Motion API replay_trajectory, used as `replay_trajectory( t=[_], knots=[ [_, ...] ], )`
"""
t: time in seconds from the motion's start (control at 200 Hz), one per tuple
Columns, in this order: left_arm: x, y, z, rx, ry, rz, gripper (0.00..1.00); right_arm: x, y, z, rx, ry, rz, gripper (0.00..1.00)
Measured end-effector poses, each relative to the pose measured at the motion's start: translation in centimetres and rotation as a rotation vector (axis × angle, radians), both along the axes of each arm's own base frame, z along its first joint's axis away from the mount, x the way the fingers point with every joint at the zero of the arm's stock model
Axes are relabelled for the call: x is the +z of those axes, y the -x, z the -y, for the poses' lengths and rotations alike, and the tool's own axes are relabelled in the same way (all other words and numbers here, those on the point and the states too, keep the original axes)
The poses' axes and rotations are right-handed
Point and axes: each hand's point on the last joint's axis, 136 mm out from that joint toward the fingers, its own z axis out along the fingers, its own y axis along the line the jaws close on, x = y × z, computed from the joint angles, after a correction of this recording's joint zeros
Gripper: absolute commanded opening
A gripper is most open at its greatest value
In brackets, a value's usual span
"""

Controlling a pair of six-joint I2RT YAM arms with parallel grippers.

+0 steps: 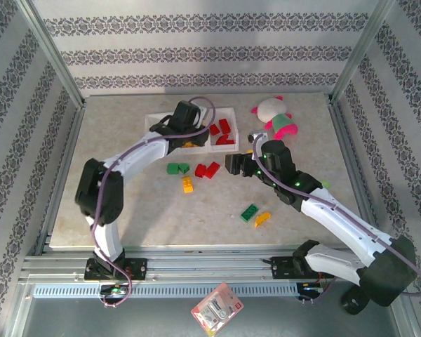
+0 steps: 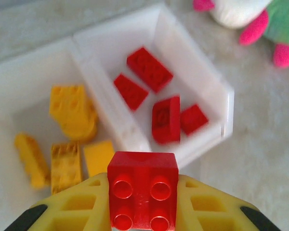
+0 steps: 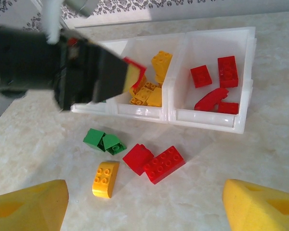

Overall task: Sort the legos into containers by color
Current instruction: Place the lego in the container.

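Just right of the tray (image 3: 204, 117), a pink-and-green plush toy (image 1: 274, 116)

Premises: a robotics test cell in a laboratory setting. Evidence — an aluminium frame (image 1: 52, 53) encloses the bench, and its walls are lined with printed wallpaper panels (image 1: 196, 49). A marble-look tabletop (image 1: 161, 210) serves as the work surface. The left arm (image 1: 137, 156) and right arm (image 1: 337, 217) are bolted to a metal rail (image 1: 210, 263), with a slotted cable duct (image 1: 161, 289) below. Staged props — legos (image 1: 210, 170), plush toy (image 1: 274, 116).
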Motion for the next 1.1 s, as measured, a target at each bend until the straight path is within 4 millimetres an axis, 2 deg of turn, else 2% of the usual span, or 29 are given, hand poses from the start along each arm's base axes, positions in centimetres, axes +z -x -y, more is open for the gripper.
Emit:
replay_trajectory(
  t=[0.17,0.315,0.42,0.47,0.505,0.575,0.68,0.809,0.969,1.099],
  knots=[
    [-0.7,-4.9,2.6,-0.007,0.000,0.022,0.30,-0.7,0.0,0.8,-0.019,0.009,-0.014,0.83],
    [-1.6,-7.1,3.8,-0.021,-0.018,0.023,0.40,-1.3,0.0,1.4,-0.032,0.015,-0.026,0.83],
    [-2.0,-7.3,4.1,-0.043,-0.034,0.019,0.63,-1.4,0.2,1.5,-0.035,0.019,-0.033,0.84],
    [-2.1,-7.2,4.1,-0.045,-0.031,0.014,0.84,-1.6,0.2,1.6,-0.039,0.025,-0.037,0.84],
    [-2.1,-7.1,4.1,-0.050,-0.032,0.014,0.91,-1.8,0.2,1.7,-0.042,0.032,-0.040,0.84],
    [-2.3,-6.4,3.9,-0.057,-0.034,0.001,1.00,-2.4,0.4,2.0,-0.047,0.047,-0.054,0.84],
    [-2.3,-4.7,3.2,-0.067,-0.039,-0.021,0.99,-3.5,0.8,2.3,-0.046,0.076,-0.082,0.85],
    [-0.5,-1.9,2.0,-0.078,-0.021,-0.007,0.99,-4.8,1.7,2.8,-0.015,0.145,-0.112,0.86],
    [2.9,3.0,-0.2,-0.093,0.024,0.056,0.99,-6.9,3.5,3.5,0.066,0.268,-0.173,0.91],
    [3.4,7.9,-1.7,-0.124,0.036,0.086,0.99,-8.4,5.1,3.4,0.155,0.377,-0.234,0.98]
  ],
)
